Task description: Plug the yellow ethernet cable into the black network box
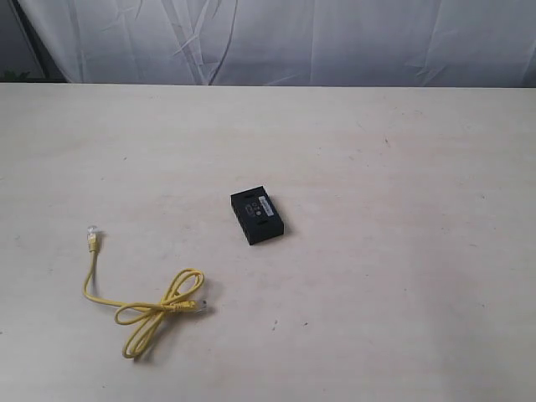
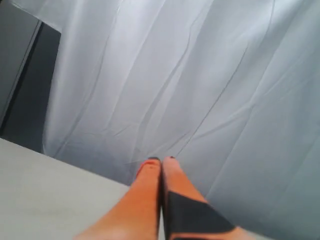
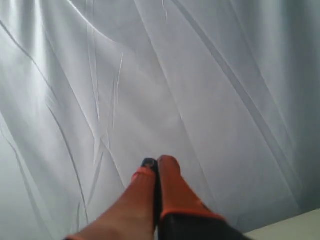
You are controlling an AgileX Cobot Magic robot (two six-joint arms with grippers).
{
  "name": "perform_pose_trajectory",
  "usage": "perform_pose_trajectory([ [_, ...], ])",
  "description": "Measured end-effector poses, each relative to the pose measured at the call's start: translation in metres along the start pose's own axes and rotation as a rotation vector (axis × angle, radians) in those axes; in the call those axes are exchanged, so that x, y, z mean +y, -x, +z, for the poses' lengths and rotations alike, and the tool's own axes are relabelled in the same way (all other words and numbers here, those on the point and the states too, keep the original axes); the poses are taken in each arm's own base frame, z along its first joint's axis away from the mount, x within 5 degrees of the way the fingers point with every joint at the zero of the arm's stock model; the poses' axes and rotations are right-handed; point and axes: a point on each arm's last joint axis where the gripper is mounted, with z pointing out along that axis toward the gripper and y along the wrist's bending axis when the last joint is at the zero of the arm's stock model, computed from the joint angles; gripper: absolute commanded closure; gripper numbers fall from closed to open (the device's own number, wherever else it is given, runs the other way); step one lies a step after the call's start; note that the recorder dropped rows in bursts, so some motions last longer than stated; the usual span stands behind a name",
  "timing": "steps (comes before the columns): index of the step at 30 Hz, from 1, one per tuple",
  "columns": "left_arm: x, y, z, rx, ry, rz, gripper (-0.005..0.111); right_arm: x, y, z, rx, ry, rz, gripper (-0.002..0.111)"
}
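Our left gripper (image 2: 161,160) and right gripper (image 3: 157,161) are closed and empty. The yellow ethernet cable (image 1: 177,305) lies looped on the table (image 1: 402,251), apart from the black network box (image 1: 257,216); its tiny plug may twist when grasped.

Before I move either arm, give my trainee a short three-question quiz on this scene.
1. True or false: the yellow ethernet cable is plugged into the black network box.
2. In the exterior view, the cable lies: A) left of the box and nearer the camera; B) on top of the box; C) right of the box.
3. Fill in: the left gripper and right gripper both have their jaws ____ and hold nothing.
Key: 1 false, they lie apart on the table; 2 A; 3 shut.
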Motion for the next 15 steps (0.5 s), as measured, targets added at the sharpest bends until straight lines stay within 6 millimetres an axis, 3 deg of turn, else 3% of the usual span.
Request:
perform_pose_trajectory([
  [8, -0.012, 0.016, 0.039, 0.321, 0.055, 0.252, 0.107, 0.009, 0.017, 0.041, 0.218, -0.044, -0.167, 0.109],
  [15, -0.014, 0.017, 0.067, 0.600, 0.058, 0.402, 0.107, 0.010, 0.015, 0.082, 0.475, -0.068, -0.298, 0.109],
])
